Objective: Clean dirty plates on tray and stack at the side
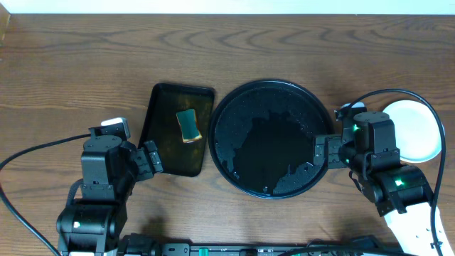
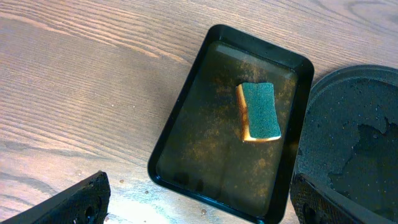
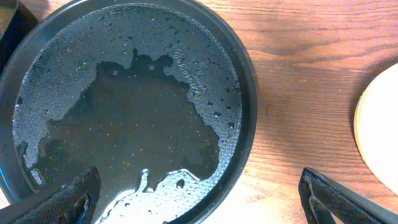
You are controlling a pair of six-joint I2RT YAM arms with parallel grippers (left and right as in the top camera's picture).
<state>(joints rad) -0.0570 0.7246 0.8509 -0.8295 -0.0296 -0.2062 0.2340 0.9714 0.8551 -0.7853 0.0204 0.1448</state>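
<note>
The round black tray point(image 1: 270, 107) sits mid-table, wet with water and sauce film, with no plate on it. It also shows in the right wrist view point(image 3: 124, 74) and at the right edge of the left wrist view point(image 2: 367, 112). A pale plate point(image 1: 416, 131) lies on the bare wood right of the tray; I cannot tell how many are stacked. Its rim shows in the right wrist view point(image 3: 379, 130). My right gripper point(image 1: 323, 151) point(image 3: 199, 193) is open and empty over the tray's right rim. My left gripper point(image 1: 151, 158) point(image 2: 199, 199) is open and empty.
A rectangular black tray point(image 1: 160, 107) point(image 2: 186, 124) with brownish water lies left of the round tray. A teal-and-yellow sponge point(image 1: 188, 125) point(image 2: 259, 112) lies in it. Cables run along both table sides.
</note>
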